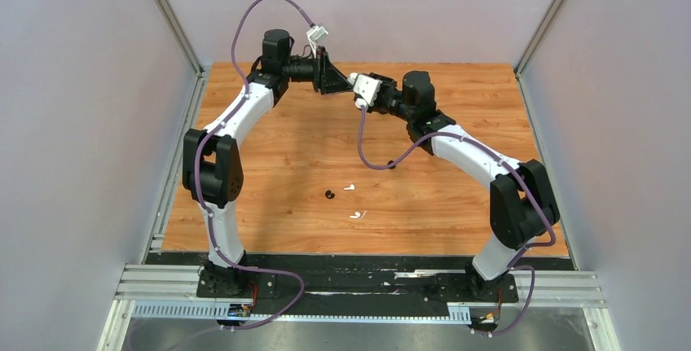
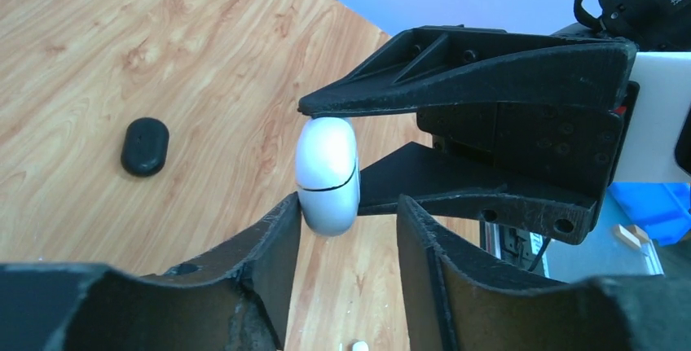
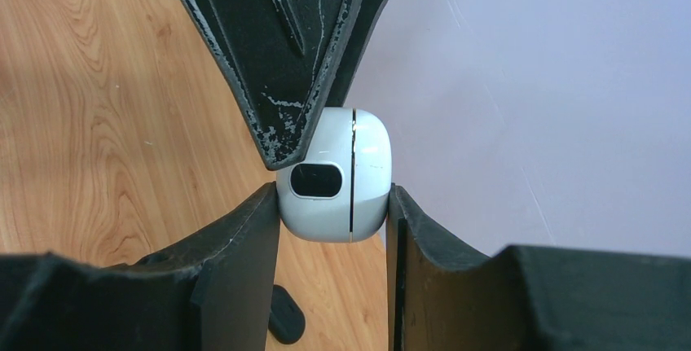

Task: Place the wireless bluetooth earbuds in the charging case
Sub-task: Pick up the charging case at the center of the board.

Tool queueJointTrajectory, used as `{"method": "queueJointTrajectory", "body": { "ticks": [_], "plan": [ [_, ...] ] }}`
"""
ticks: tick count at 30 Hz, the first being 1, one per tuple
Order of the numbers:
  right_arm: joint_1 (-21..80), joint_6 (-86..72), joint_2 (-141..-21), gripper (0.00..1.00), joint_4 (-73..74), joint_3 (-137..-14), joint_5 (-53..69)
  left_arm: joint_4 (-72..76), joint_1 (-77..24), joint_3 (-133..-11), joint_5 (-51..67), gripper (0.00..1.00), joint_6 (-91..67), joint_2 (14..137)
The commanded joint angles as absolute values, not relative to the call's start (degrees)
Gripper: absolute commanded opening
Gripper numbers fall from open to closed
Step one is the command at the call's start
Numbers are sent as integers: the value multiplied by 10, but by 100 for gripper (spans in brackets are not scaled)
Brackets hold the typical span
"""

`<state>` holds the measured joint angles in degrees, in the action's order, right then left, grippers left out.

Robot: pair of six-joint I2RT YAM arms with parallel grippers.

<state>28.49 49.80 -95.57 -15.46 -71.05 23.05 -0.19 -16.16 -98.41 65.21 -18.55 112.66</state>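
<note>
We've got right gripper (image 3: pixel 332 204) clamped on the white case (image 2: pixel 326 176), left gripper (image 2: pixel 349 225) w/ jaws apart at its end.

Bright even light, faint shadows — foreground soft (wrist views), overhead view sharp

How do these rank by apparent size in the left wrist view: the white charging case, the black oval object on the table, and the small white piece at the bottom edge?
1. white charging case, though it is nearest the camera
2. black oval object
3. small white piece, cut off by the frame, so its full size is unsure
</note>
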Motion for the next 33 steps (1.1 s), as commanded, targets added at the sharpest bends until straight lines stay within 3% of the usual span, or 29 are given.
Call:
{"method": "queueJointTrajectory", "body": {
  "ticks": [1,14,26,27,28,31,33],
  "plan": [
    [291,504,-955,0,-191,-719,233,5,-160,-1009,682,50,-173,1138],
    [295,491,-954,0,-189,-719,235,70,-164,-1001,680,47,-216,1144],
    [297,473,-955,1,-186,-719,225,97,-166,-1008,696,24,-239,1156],
    [297,467,-956,4,-183,-721,225,110,-166,-1006,698,21,-243,1156],
    [297,459,-958,15,-175,-725,225,118,-166,-1002,699,16,-252,1156],
    [296,435,-976,62,-77,-776,229,141,-166,-998,703,3,-258,1156],
    [288,399,-989,78,16,-828,235,132,-166,-999,708,0,-245,1153]
  ]
}}
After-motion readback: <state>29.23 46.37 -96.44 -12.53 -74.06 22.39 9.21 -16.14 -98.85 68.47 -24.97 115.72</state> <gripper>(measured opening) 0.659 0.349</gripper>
